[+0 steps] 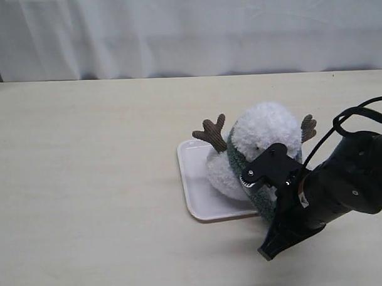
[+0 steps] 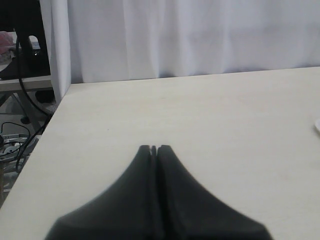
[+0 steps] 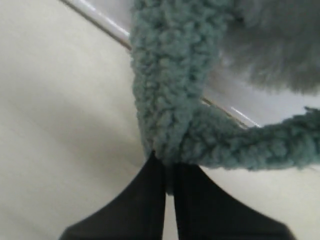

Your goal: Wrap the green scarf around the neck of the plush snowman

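The plush snowman (image 1: pixel 266 128) lies on a white tray (image 1: pixel 195 180), its brown twig arms (image 1: pixel 211 132) sticking up. The green scarf (image 1: pixel 237 159) runs across its neck crease and down toward the table on the near side. My right gripper (image 3: pixel 169 162) is shut on the scarf (image 3: pixel 172 90), pinching a fold of it just off the tray's edge (image 3: pixel 100 20); in the exterior view the arm (image 1: pixel 318 195) hides the held end. My left gripper (image 2: pixel 154 148) is shut with nothing in it, over bare table far from the snowman.
A white curtain (image 1: pixel 187 30) hangs behind the table's far edge. In the left wrist view the table's side edge (image 2: pixel 45 135) shows, with cables and equipment (image 2: pixel 20 50) beyond it. The light wooden tabletop (image 1: pixel 86 184) stretches left of the tray.
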### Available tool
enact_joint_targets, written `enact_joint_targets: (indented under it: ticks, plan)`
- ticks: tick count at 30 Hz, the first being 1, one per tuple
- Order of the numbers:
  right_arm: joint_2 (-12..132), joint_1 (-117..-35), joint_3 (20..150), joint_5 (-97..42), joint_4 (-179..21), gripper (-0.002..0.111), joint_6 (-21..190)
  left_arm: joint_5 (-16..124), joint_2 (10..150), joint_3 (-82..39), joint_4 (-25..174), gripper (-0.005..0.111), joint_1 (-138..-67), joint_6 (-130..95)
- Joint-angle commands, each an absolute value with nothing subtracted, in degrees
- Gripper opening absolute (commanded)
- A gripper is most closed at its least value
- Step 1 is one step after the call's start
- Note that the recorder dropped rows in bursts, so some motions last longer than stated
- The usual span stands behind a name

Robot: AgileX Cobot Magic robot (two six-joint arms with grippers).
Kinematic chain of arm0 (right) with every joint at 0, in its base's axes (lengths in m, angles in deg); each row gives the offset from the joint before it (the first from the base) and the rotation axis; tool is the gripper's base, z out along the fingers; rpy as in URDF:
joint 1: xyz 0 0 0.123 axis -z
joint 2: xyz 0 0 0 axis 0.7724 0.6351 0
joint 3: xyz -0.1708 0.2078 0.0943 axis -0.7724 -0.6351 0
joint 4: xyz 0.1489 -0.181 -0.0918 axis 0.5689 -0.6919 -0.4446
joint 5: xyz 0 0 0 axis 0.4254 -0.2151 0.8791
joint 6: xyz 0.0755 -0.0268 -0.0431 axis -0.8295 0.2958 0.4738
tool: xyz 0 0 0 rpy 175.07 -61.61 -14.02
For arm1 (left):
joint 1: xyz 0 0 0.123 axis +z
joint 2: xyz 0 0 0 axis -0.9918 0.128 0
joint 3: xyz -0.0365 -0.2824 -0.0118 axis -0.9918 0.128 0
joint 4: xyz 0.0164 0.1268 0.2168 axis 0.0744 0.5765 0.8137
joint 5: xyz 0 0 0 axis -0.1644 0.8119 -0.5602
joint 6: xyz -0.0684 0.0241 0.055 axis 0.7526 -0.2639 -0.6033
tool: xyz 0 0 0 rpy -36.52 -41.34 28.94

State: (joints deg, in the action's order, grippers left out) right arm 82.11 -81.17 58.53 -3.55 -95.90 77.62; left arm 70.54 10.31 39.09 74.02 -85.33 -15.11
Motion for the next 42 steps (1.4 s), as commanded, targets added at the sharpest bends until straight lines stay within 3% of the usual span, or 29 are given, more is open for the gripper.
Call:
enact_joint_targets:
  ticks: [1, 15, 26, 42]
  plan:
    - [81.72, -81.21, 58.52, -1.82, -103.47, 0.004, 70.80, 69.89, 10.16, 39.30, 74.00, 0.000, -85.32, -14.75]
    - [81.72, -81.21, 58.52, -2.08, -103.86, 0.005, 69.74, 69.89, 10.16, 39.30, 74.00, 0.000, -85.32, -14.75]
    - [81.61, -81.33, 58.52, -1.83, -101.93, 0.050, 69.59, 69.89, 10.16, 39.30, 74.00, 0.000, -85.32, -14.75]
    - [81.61, -81.33, 61.85, 6.48, -95.36, 0.052, 69.85, 70.02, 10.16, 39.30, 74.00, 0.000, -85.32, -14.75]
